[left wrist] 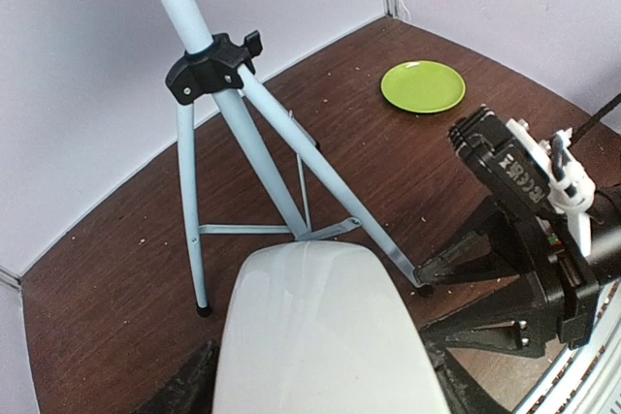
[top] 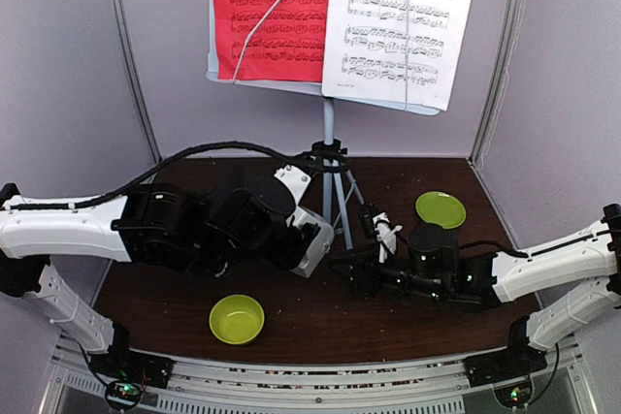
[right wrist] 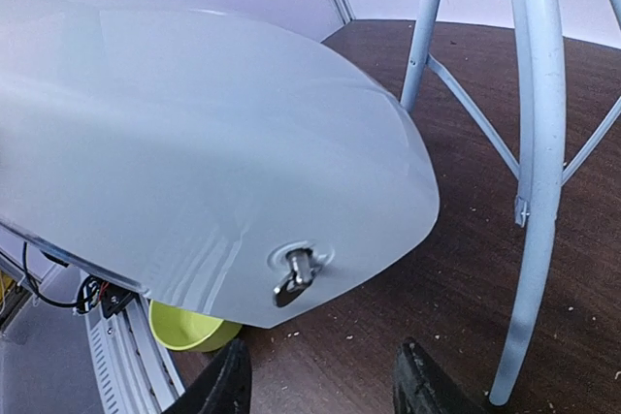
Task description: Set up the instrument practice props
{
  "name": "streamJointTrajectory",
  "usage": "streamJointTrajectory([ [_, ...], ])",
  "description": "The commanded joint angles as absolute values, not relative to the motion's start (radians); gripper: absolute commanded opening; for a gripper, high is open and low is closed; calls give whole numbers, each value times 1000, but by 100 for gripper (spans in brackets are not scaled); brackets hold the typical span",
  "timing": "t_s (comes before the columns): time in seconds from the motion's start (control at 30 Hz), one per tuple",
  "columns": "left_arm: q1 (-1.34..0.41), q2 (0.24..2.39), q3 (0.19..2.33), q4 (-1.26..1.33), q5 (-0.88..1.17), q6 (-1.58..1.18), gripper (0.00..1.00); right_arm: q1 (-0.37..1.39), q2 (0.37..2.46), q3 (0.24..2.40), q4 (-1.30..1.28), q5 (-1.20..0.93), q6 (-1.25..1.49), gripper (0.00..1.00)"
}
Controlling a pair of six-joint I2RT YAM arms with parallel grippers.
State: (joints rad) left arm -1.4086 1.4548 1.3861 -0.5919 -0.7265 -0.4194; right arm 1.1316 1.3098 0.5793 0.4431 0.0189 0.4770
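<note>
The pale music stand [top: 328, 133] stands at the back on tripod legs [left wrist: 243, 133], with a red sheet [top: 272, 7] and a white sheet [top: 403, 16] on its desk. My left gripper [top: 303, 244] is shut on the pale-grey metronome [top: 314, 238], which is tilted just in front of the tripod. The metronome shows at the bottom of the left wrist view [left wrist: 320, 336] and fills much of the right wrist view [right wrist: 194, 143], its winding key [right wrist: 296, 273] facing my right gripper. My right gripper [top: 342, 273] is open and empty, close to the metronome's right side, its fingertips [right wrist: 228, 385] apart.
A lime-green bowl [top: 237, 319] sits near the front edge, also showing under the metronome in the right wrist view [right wrist: 189, 329]. A flat green plate [top: 441, 208] lies at the back right. Purple walls enclose the dark wooden table [top: 320, 322].
</note>
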Motion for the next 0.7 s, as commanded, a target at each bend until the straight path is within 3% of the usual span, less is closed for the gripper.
streamJointTrajectory([
  [0.0,-1423,1429,1447,-466,-772,-376,8,1127,1306,605,439,62,469,51],
  [0.13,-1425,1430,1445,-463,-771,-372,8,1126,1314,629,430,14,454,57],
  [0.3,-1425,1433,1445,-457,-756,-355,8,1126,1327,649,418,17,455,56],
  [0.5,-1428,1423,1434,-443,-731,-345,5,1126,1338,658,391,76,458,46],
  [0.67,-1430,1410,1417,-413,-723,-329,2,1125,1342,658,373,98,467,31],
])
